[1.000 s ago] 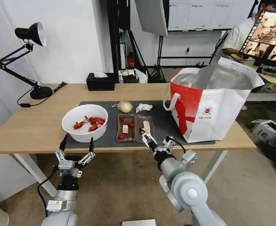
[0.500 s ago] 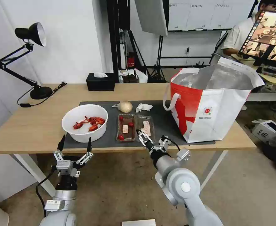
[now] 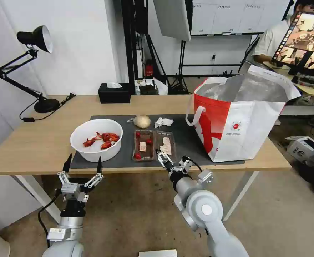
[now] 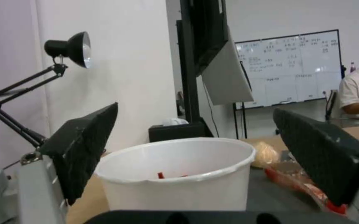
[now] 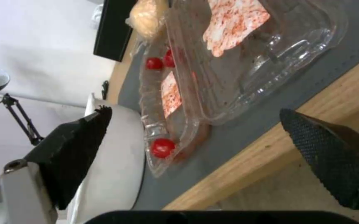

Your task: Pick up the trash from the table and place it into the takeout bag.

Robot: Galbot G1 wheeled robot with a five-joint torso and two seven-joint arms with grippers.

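- Left gripper (image 3: pixel 82 165) sits at the near table edge, at 6 o'clock from the white bowl of crayfish shells (image 3: pixel 96 139). Jaws spread wide, empty. The left wrist view shows the bowl framed between both fingers, so it looks staged for a straddle grab on the bowl wall, not touching yet.
- Right gripper (image 3: pixel 169 161) is rolled sideways at the near edge of the clear clamshell tray (image 3: pixel 153 145), jaws wide, holding nothing. The roll probably lines one finger over and one under the thin tray lip. No contact that I can see.
- Tray is open flat on the dark grey mat (image 3: pixel 189 137), scraps and cherry tomatoes inside, just beside the bowl at its 3 o'clock.
- Beige wrapped ball (image 3: pixel 142 121) and crumpled napkin (image 3: pixel 163 122) lie at 12 o'clock from the tray, untouched.
- Takeout bag (image 3: pixel 241 119) stands upright at 3 o'clock on the table (image 3: pixel 39 142), mouth open, foil lining showing, ready for drops.
- Nothing looks bagged yet; I'd call this the approach to the first pick.
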